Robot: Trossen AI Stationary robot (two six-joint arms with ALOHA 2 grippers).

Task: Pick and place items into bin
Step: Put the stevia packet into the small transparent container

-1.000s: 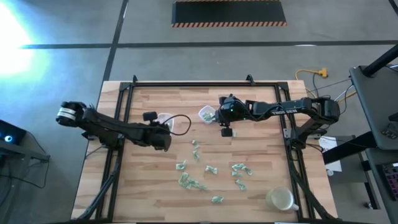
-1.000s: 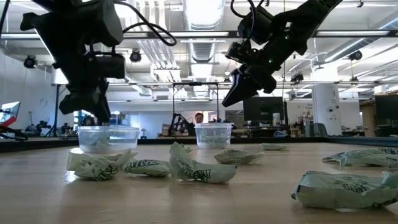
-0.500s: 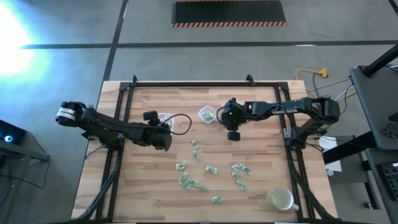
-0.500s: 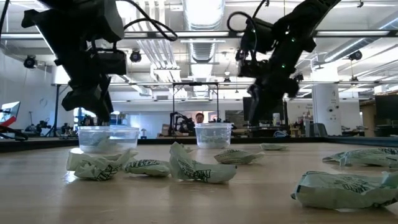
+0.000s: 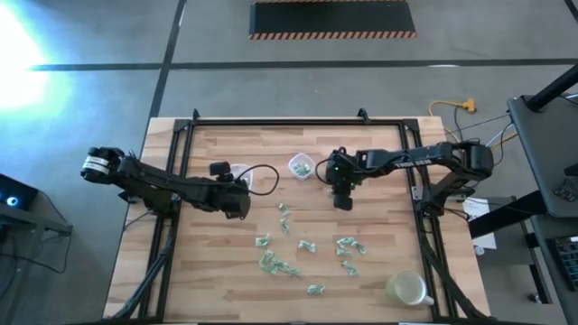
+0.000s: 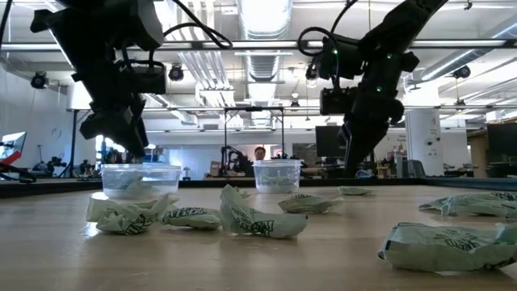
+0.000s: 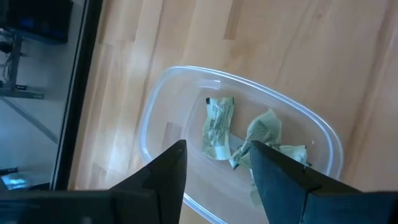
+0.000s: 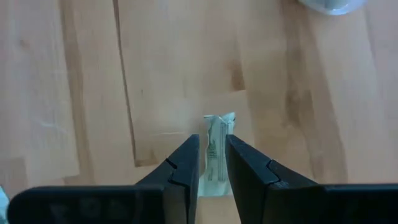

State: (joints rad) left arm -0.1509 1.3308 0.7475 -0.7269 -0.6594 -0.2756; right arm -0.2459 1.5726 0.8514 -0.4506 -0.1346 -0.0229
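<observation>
Several pale green-and-white wrapped items (image 5: 307, 244) lie scattered on the wooden table (image 5: 208, 271); in the low view they lie close in front (image 6: 258, 220). My left gripper (image 7: 217, 152) is open above a clear bin (image 7: 155, 99) at the left (image 5: 237, 169), with items (image 7: 217, 127) lying inside it. My right gripper (image 8: 212, 142) points down over one item (image 8: 217, 124) that lies flat on the table. Its fingers are only a narrow gap apart, and nothing is between them. In the low view this gripper (image 6: 353, 162) hangs just above that item (image 6: 355, 191).
A second clear bin (image 5: 301, 165) with items inside stands at the far middle of the table (image 6: 277, 174). A pale round cup (image 5: 406, 289) stands at the near right corner. A dark frame (image 5: 271, 122) runs along the table's edges.
My right gripper has left the far middle bin and moved toward the table's near edge and a little to the right. It has swung from a slant to pointing more steeply down and has sunk lower over a lone item.
</observation>
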